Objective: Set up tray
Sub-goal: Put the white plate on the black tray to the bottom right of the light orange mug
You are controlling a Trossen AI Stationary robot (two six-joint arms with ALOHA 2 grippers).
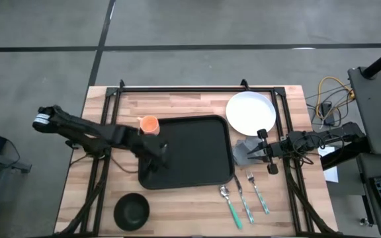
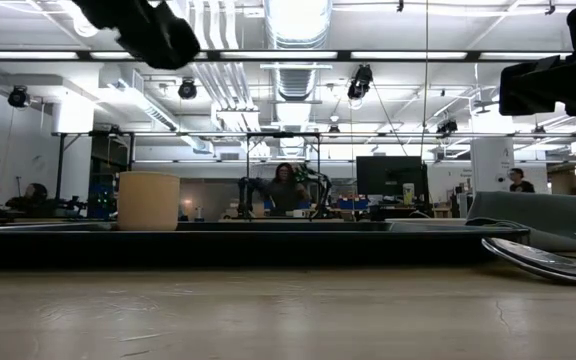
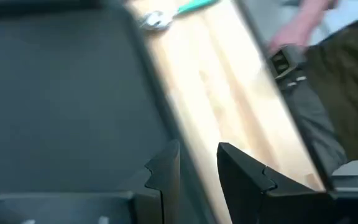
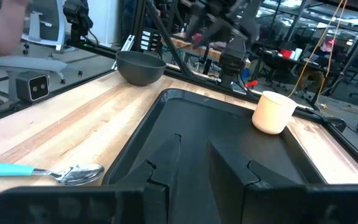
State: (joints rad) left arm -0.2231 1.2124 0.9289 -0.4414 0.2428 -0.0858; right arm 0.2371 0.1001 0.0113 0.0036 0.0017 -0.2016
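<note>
Tray point(image 1: 194, 149) flat on table point(image 1: 177, 102) centre, long axis parallel to table's long edges, short ends facing left and right edges. Orange cup point(image 1: 149, 124) just inside tray's far left corner. Left gripper point(image 1: 159, 157) over tray's left end, fingers point(image 3: 166, 171) slightly parted, holding nothing. Right gripper point(image 1: 264, 151) near right edge, beside grey napkin point(image 1: 243, 151), jaws open. White plate point(image 1: 251, 112) at far right; bowl point(image 1: 132, 210) near front left corner.

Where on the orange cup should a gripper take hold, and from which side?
Grip the orange cup across its open rim or upper wall, coming straight down. It stands upright in the tray's far-left corner, and the left gripper is nearest.
</note>
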